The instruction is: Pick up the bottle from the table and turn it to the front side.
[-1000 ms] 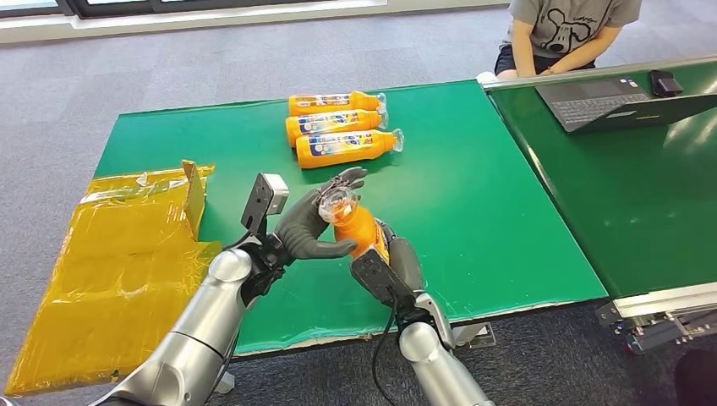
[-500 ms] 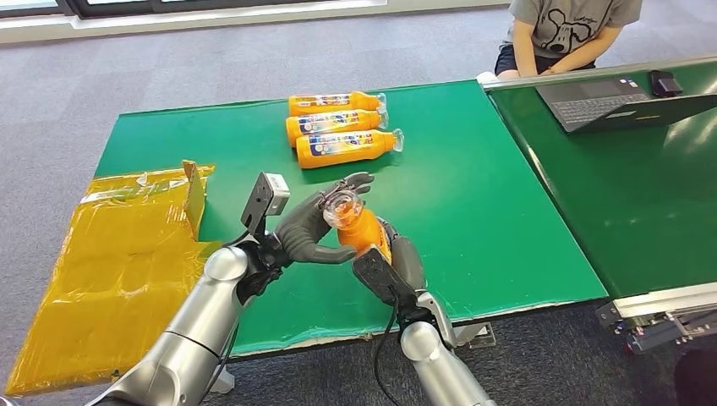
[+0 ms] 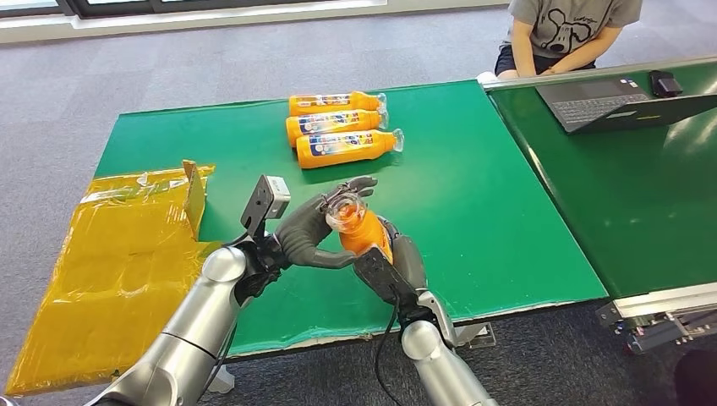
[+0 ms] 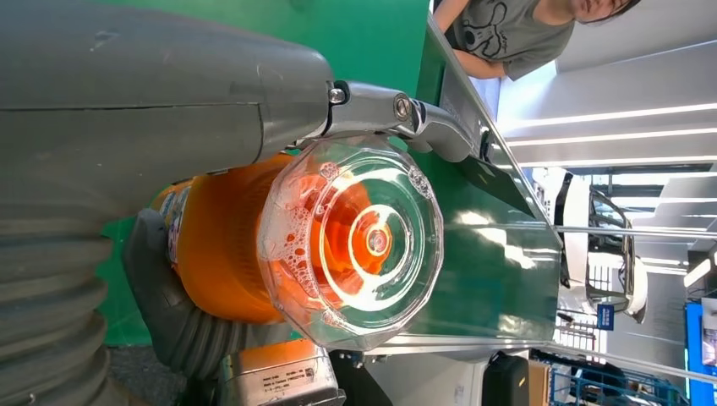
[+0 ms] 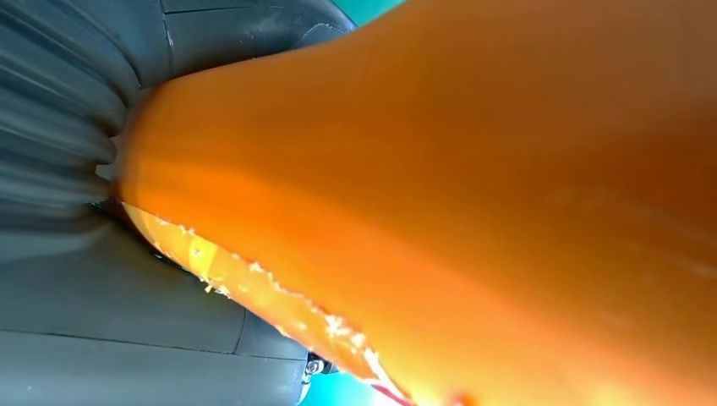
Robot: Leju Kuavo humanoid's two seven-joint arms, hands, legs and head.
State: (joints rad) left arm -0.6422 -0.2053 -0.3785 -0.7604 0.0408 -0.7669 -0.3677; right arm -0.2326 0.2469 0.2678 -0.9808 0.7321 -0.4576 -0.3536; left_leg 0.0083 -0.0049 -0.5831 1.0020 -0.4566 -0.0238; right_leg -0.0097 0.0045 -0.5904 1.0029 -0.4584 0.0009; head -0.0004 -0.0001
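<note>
The orange bottle (image 3: 362,232) stands raised above the green tabletop (image 3: 473,211), near three lying bottles (image 3: 342,127). The right robot hand (image 3: 397,258) grips its body from below. The left robot hand (image 3: 313,230) is open beside its clear-capped top.

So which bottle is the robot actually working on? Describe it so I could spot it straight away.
Start at the big green table; near its front edge the left hand and right hand meet. Between them is an orange bottle, lifted and tilted, clear cap up. The three other orange bottles lie flat side by side at the far edge, untouched.
</note>
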